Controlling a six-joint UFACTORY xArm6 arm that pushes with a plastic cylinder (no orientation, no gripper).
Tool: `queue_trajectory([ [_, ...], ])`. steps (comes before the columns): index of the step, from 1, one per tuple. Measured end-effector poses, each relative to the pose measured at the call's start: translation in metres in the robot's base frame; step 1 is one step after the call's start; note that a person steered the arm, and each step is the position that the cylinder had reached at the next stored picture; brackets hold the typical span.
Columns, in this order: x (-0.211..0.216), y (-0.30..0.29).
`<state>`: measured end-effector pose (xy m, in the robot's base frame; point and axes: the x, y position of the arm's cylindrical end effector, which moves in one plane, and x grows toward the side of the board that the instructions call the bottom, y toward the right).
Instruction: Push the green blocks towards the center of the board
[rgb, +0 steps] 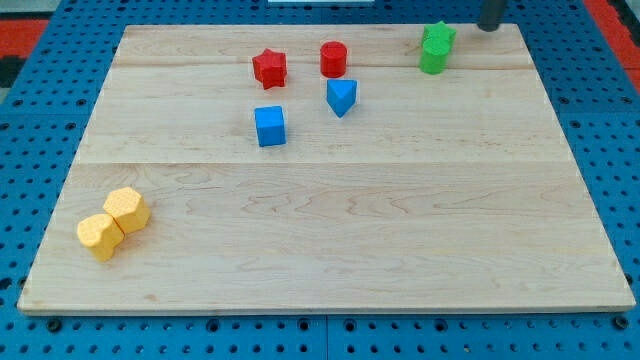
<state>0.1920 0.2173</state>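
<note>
My tip (491, 27), a bare rod grasping nothing, sits at the view's top edge just right of the touching green star block (439, 36) and green cylinder (433, 57), which lie between it and the wooden board (330, 240) centre, down-left.

— What is carried by the table (330, 250)?

— Near its top edge, a red star (269, 68), a red cylinder (333, 59), a blue cube (270, 127) and a blue wedge (341, 97) are found. Right of the red cylinder, a green star (438, 36) and a green cylinder (433, 57) are seen touching. Far below-left, two yellow blocks (113, 222) are set together.
</note>
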Motion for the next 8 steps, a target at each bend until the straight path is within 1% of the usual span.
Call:
queue_trajectory([
  [1,0.000,-0.037],
  [2,0.004,-0.040],
  [6,0.119,-0.064],
  [7,0.116,-0.064],
  [8,0.094,-0.065],
])
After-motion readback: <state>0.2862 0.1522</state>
